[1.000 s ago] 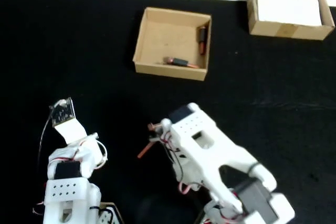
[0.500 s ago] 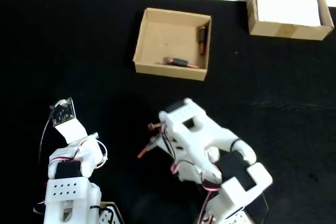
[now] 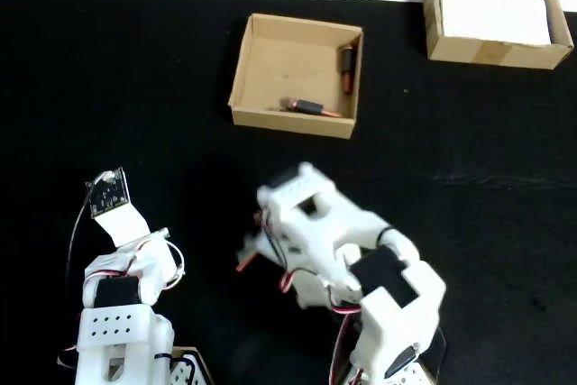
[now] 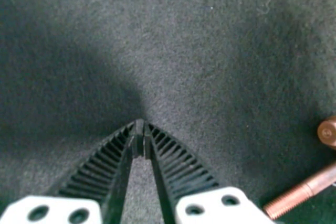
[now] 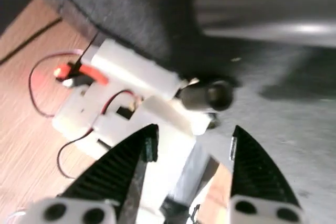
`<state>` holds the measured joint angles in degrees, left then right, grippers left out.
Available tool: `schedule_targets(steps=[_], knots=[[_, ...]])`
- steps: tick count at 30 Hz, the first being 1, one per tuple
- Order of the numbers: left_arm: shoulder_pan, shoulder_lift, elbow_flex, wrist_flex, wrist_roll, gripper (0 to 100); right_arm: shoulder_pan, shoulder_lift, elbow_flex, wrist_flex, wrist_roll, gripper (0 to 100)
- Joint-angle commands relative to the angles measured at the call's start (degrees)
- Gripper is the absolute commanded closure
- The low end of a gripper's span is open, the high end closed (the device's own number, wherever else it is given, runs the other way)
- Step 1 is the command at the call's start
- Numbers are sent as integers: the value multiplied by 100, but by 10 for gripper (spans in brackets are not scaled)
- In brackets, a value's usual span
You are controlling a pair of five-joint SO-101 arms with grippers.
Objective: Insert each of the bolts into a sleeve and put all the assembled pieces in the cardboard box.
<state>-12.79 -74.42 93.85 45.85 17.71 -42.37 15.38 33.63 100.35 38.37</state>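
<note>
Bolt (image 4: pixel 302 196) lies loose on the black cloth (image 3: pixel 135 87), in neither gripper.
Nearest, the left gripper (image 4: pixel 139 129) sits low with fingers pressed together, likely parked clear. The right gripper (image 5: pixel 193 132) has its fingers spread (nothing between them), and its arm (image 3: pixel 343 241) crowds the bolt. Beyond, the cardboard box (image 3: pixel 288 121) holds two assembled pieces (image 3: pixel 306 106); a second box (image 3: pixel 491 51) stands farthest.

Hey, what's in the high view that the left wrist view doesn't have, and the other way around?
High view adds: the cardboard box holding two assembled pieces, a second box, the left arm and the right arm. Left wrist view adds: the left hand up close, its toothed fingers shut on nothing. Both: the black cloth and a copper bolt.
</note>
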Motion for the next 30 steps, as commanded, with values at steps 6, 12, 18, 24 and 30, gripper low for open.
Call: schedule_targets(steps=[6, 12, 18, 24, 30], knots=[[-66, -31, -251, 18, 9, 970, -189, 13, 198, -66, 62, 793], [-66, -31, -242, 18, 9, 970, -180, 936, -22, -312, 62, 793], [-66, -198, -198, 26, 9, 970, -207, 1648, -1068, 84, 35, 796], [-66, -778, -92, 325, 9, 970, -242, 1666, -1121, 75, 9, 915], [-66, -778, -66, 325, 9, 970, -251, 1666, -1174, 48, -580, 991]])
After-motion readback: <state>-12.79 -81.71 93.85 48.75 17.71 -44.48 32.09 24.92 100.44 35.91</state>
